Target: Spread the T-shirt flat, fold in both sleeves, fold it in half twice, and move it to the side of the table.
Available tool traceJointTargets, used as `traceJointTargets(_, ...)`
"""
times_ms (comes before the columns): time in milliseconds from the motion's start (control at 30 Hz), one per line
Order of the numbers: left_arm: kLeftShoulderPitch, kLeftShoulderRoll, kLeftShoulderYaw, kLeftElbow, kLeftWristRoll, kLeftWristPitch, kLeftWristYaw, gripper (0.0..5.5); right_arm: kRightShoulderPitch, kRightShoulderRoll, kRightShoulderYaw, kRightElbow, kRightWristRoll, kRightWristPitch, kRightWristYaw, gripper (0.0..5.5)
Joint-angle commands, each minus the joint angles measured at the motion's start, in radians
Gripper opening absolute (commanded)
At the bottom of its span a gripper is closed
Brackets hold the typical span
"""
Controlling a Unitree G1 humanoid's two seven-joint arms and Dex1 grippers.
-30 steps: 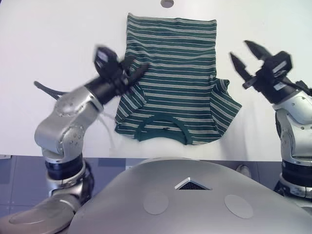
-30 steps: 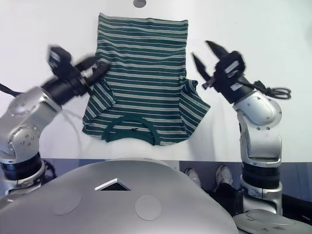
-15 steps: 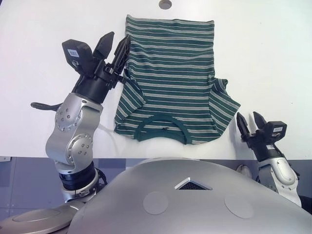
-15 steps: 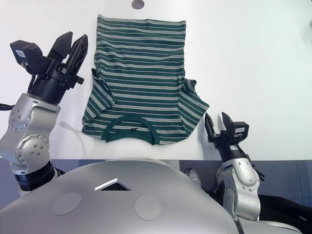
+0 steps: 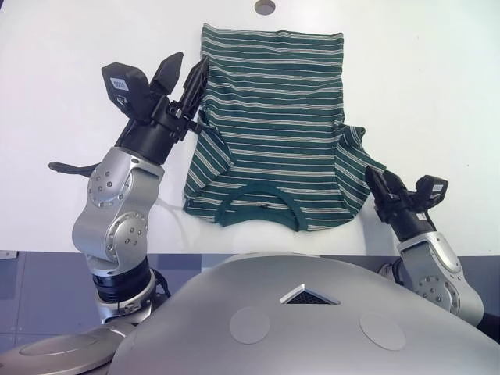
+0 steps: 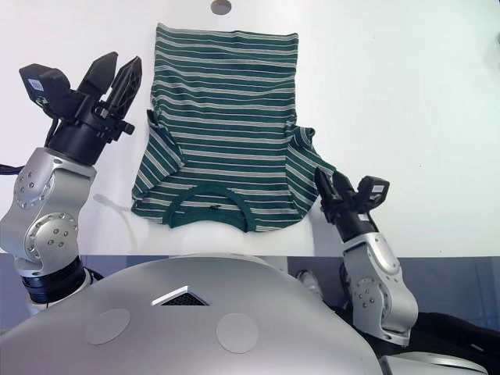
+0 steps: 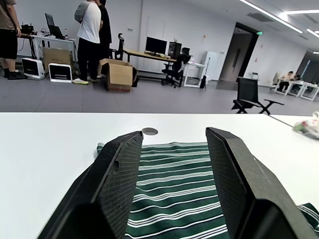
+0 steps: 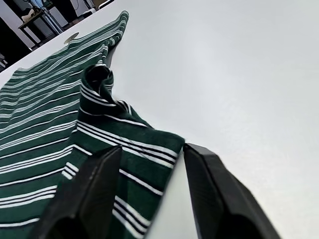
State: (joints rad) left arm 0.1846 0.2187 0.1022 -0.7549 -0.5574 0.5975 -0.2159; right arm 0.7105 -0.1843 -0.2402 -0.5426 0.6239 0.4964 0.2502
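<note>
The green striped T-shirt (image 5: 273, 117) lies on the white table (image 5: 437, 94), collar toward me. Its left sleeve (image 5: 208, 155) is turned in over the body. The right sleeve (image 5: 361, 168) sticks out sideways, bunched at the armpit. My left gripper (image 5: 189, 61) is open and held up above the table beside the shirt's left edge; in the left wrist view the shirt (image 7: 169, 184) shows between its fingers (image 7: 117, 174). My right gripper (image 5: 381, 181) is open, low at the table's front edge. The right sleeve's hem corner (image 8: 149, 144) lies between its fingers (image 8: 97, 189).
A round hole (image 5: 265, 7) sits in the table just beyond the shirt's hem. Bare white tabletop stretches to both sides of the shirt. The table's front edge runs just below the collar.
My left gripper lifted off the shirt's left edge and has held still since. My right arm dropped from beside the shirt to the front edge, then moved in to the right sleeve's tip.
</note>
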Motion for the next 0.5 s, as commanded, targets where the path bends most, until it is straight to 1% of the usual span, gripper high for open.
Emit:
traceJointTargets(33,0.003,-0.002,-0.007,0.008,0.006,-0.012,0.011,2.33,0.0,-0.005,0.007,0.024,-0.019,0.019,-0.01,1.66)
traceJointTargets(100,0.003,-0.004,-0.008,0.009,0.007,-0.012,0.013,2.33,-0.001,-0.004,0.006,0.028,-0.025,0.005,-0.006,1.2)
traceJointTargets(133,0.003,-0.004,-0.009,0.009,0.007,-0.011,0.015,2.33,-0.001,-0.003,0.006,0.03,-0.027,-0.002,-0.004,1.09)
traceJointTargets(300,0.004,-0.008,-0.013,0.005,0.003,-0.003,0.023,2.33,-0.008,-0.002,0.004,0.029,-0.049,-0.04,0.005,0.11)
traceJointTargets(333,0.005,-0.01,-0.014,0.003,0.003,-0.002,0.025,2.33,-0.011,-0.005,0.003,0.027,-0.054,-0.048,0.007,0.02)
traceJointTargets(433,0.017,-0.013,-0.02,-0.013,0.0,0.006,0.037,2.33,-0.028,-0.025,0.0,0.006,-0.069,-0.08,0.031,0.02)
traceJointTargets(500,0.034,-0.015,-0.028,-0.033,-0.005,0.011,0.047,2.33,-0.037,-0.06,0.002,-0.03,-0.073,-0.089,0.068,0.02)
